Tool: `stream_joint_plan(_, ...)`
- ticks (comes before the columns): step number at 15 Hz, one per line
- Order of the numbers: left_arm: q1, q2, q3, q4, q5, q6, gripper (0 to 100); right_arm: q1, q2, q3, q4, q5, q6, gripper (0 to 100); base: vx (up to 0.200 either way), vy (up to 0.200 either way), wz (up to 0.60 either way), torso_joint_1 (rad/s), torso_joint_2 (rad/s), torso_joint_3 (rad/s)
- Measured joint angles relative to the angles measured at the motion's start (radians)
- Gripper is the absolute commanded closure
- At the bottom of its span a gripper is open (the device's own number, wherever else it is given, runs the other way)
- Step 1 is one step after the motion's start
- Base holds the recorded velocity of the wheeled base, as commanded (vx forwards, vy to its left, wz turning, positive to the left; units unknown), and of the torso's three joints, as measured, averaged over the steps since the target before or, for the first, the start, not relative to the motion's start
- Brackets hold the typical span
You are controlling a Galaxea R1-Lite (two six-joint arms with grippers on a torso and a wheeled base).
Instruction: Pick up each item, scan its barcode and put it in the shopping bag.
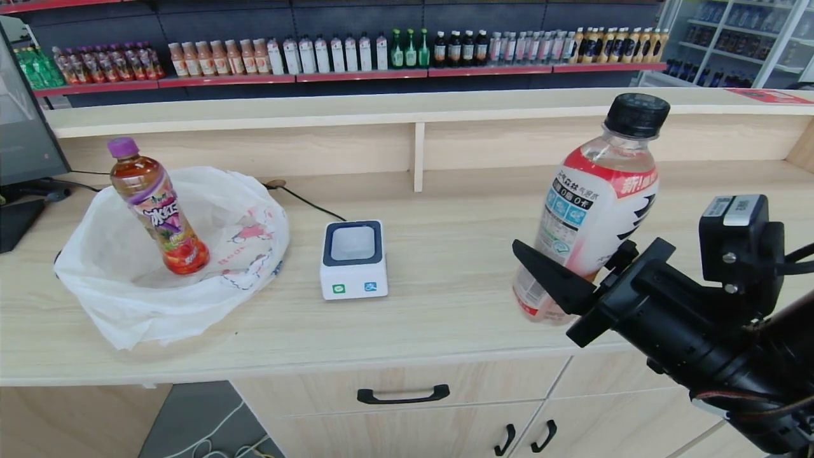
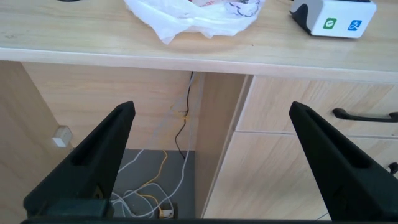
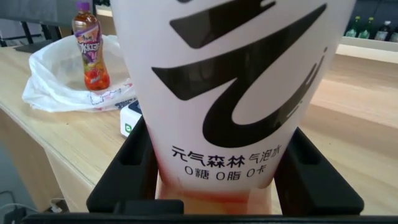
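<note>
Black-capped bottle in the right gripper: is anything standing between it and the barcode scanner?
Nothing visible does. The right gripper holds the black-capped bottle, and only bare wooden counter lies between it and the barcode scanner to its left.

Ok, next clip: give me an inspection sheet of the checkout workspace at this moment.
Surface: light wooden counter.
Job's things: purple-capped tea bottle stands tilted inside the white shopping bag; scanner sits on the counter beside the bag; black-capped bottle is to the scanner's right.
Clutter: nothing seen.
Grippers: right gripper shut on the black-capped bottle; left gripper open and empty, in front of the counter's front edge.
Cables: scanner cable runs back across the counter; loose cables lie on the floor under it.
Surroundings: monitor at the robot's left; drink shelves behind; drawers below.
</note>
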Motion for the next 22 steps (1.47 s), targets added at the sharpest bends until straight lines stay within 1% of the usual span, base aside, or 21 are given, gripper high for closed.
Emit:
stream_joint_plan(6, 0.0, 0.0, 0.0, 0.001, 0.0, 0.004, 0, -0.007, 0.002, -0.006, 0.002, -0.001, 0.004, 100, 0.0, 0.2, 0.0, 0.001, 0.0, 0.001)
stream_joint_plan(14, -0.001, 0.0, 0.0, 0.001, 0.0, 0.0, 0, -0.004, -0.021, -0.017, 0.002, -0.001, 0.011, 100, 0.0, 0.2, 0.0, 0.001, 0.0, 0.002)
stream_joint_plan(22, 0.0, 0.0, 0.0, 0.001, 0.0, 0.003, 0, -0.004, -0.084, 0.034, 0.002, 0.0, 0.011, 100, 0.0, 0.0, 0.0, 0.0, 0.0, 0.0)
